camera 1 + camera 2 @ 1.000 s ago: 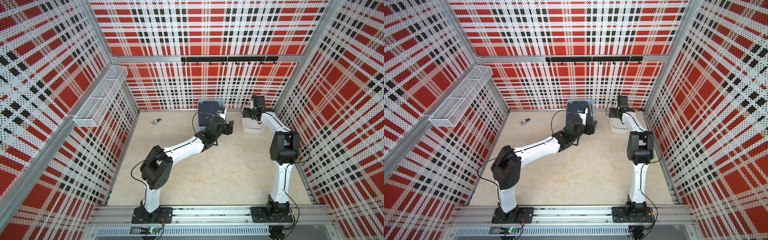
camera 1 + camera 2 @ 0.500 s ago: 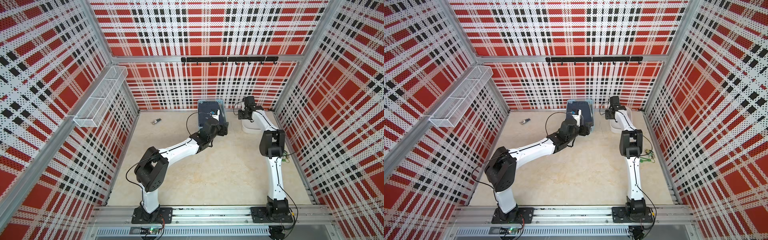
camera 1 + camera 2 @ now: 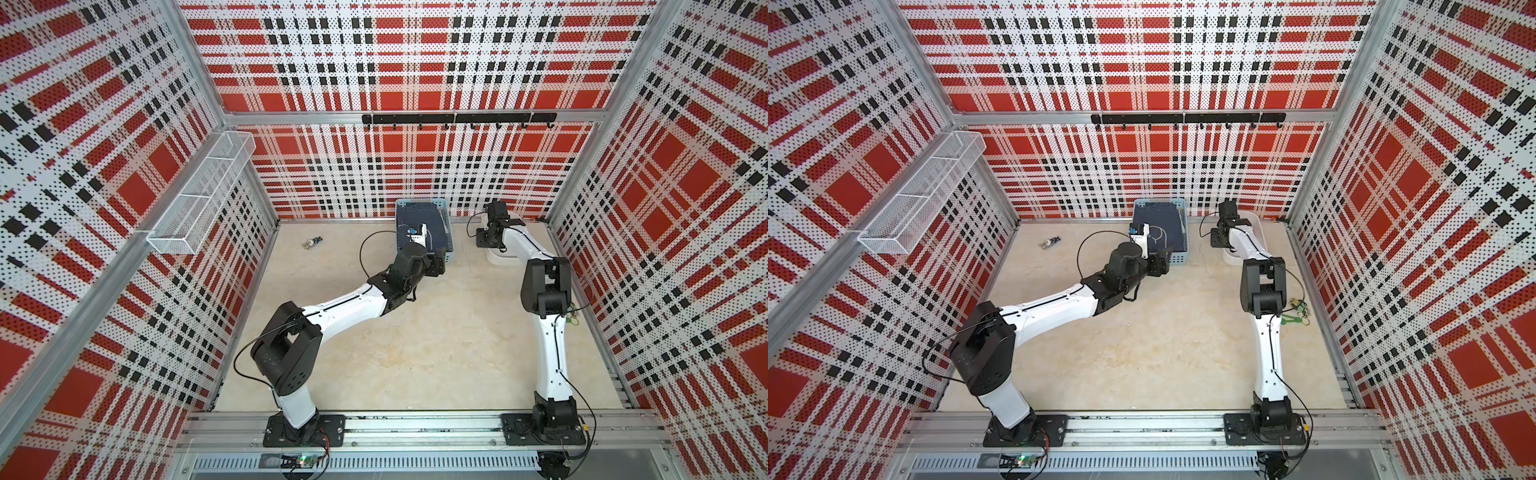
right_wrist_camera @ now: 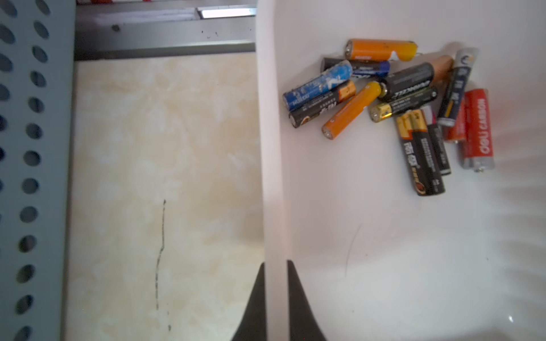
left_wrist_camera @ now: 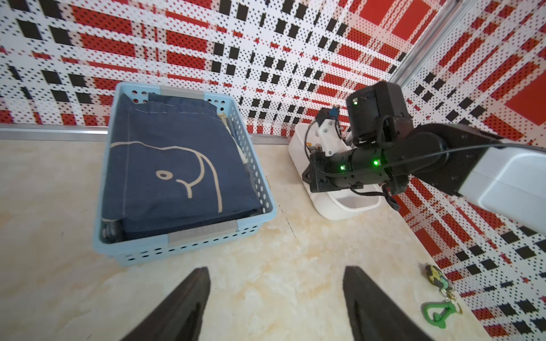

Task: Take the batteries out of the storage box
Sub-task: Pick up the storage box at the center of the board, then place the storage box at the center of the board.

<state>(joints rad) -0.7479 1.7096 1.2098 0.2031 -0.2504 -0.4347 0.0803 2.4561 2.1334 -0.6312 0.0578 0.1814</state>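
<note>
White storage box (image 4: 273, 147) rim clamped by right pincer (image 4: 275, 264), batteries (image 4: 404, 103) inside, well apart

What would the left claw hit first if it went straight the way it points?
Probably the bare tabletop between the blue basket and the storage box; the left claw tilts down toward it, though depth is unclear.

We see the storage box (image 4: 273, 147), a shallow white tray with smooth walls, flat on the surface, its side wall pinched by the right gripper (image 4: 275, 265). The batteries (image 4: 393, 103) lie heaped inside at one end: orange, blue, red, black-and-gold, criss-crossed and overlapping.
</note>
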